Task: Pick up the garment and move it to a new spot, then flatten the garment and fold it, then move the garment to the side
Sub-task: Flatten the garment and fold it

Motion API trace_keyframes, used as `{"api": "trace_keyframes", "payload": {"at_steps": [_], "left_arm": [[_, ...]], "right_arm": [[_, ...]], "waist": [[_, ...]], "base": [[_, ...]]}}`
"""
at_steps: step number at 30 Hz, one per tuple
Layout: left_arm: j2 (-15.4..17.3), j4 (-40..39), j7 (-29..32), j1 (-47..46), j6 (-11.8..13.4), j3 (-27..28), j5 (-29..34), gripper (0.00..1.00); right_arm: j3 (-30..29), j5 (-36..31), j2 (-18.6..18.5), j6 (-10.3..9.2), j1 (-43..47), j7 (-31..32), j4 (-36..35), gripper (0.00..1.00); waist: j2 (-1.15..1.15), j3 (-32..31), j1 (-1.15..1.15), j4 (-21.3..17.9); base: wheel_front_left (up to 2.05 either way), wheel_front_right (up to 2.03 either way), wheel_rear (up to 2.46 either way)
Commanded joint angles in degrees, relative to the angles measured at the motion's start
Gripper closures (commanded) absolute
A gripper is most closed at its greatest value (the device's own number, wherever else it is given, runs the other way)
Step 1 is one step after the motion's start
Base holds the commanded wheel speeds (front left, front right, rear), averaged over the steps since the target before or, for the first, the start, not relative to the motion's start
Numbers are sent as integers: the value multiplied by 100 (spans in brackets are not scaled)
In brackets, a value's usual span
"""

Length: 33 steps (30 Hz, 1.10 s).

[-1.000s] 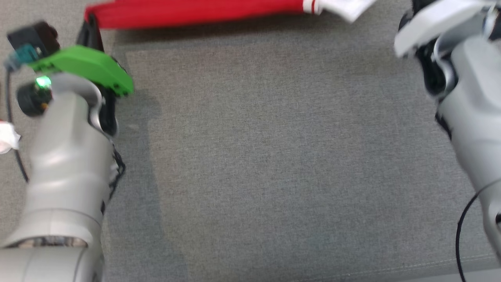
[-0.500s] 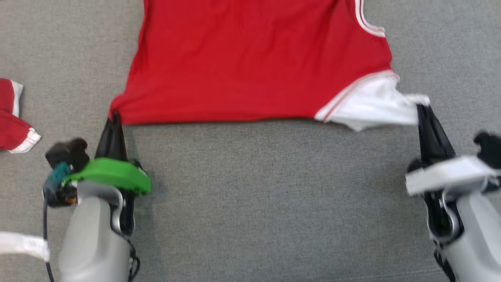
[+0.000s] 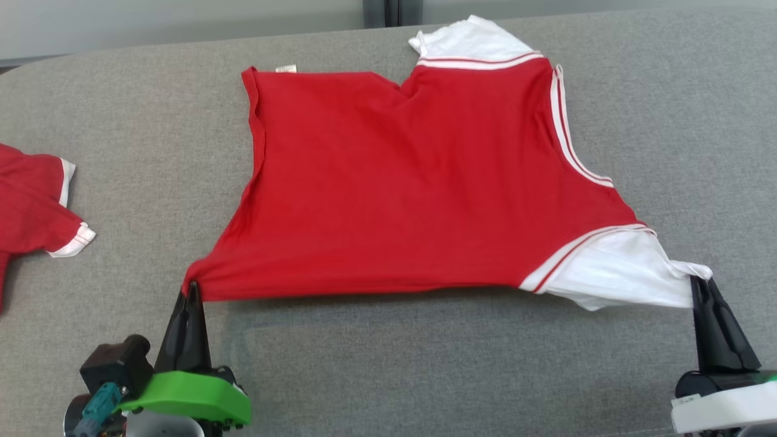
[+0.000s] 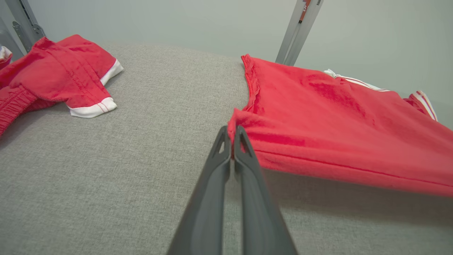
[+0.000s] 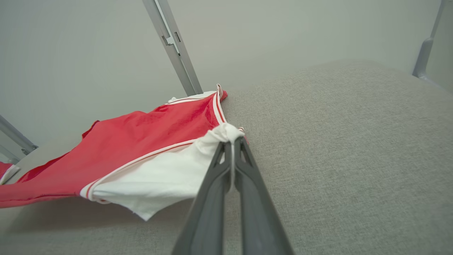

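Item one, your left gripper [image 3: 193, 290]: near left of the scene, its two dark fingers pressed together and clamped on the near left corner of the garment [image 3: 413, 182], above a green housing [image 3: 185, 397]. Item two, your right gripper [image 3: 699, 284]: near right, fingers likewise together, pinching the bunched tip of the garment's white sleeve [image 3: 613, 273], above a white housing [image 3: 722, 408]. Item three, the garment itself: a red top with white sleeves and white-and-red striped trim, spread across the middle of the grey fabric surface [image 3: 425, 370]. Its near edge is stretched in a fairly straight line between your two grippers. In both wrist views that near edge hangs raised, with a shadow on the fabric below it, while the far part lies on the surface. A small label shows near the far left corner, and a second white sleeve sits at the far edge. Item four, a second red garment [image 3: 30, 200] with white trim: crumpled at the far left, well apart from the first. Item five, a grey metal post [image 4: 297, 32] against a pale wall beyond the far edge.
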Motion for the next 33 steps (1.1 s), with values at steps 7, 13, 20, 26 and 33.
{"api": "trace_keyframes", "payload": {"at_steps": [7,13,20,26,33], "left_arm": [[185,-841,763,342,76,-107,9,100],[456,-245,1462,-603,-286,-188,-300,100],[605,1004,1843,-1929,-683,-239,-672,100],[625,1714,1595,-2622,-851,-443,-641,45],[427,1986,301,-2788,-772,-494,-395,0]], "right_arm": [[-295,-72,-50,-10,36,437,-282,100],[-177,41,-363,-10,-827,703,237,100],[245,241,-857,-9,-2297,714,1547,100],[746,404,-1102,-9,-3263,457,2482,77],[951,-107,-1192,-9,-3496,-525,2616,0]], "waist": [[0,19,0,31],[0,461,0,133],[0,972,0,230],[0,1144,0,297],[0,1135,0,304]], "base": [[0,0,0],[0,0,0],[0,0,0],[0,0,0],[0,0,0]]}}
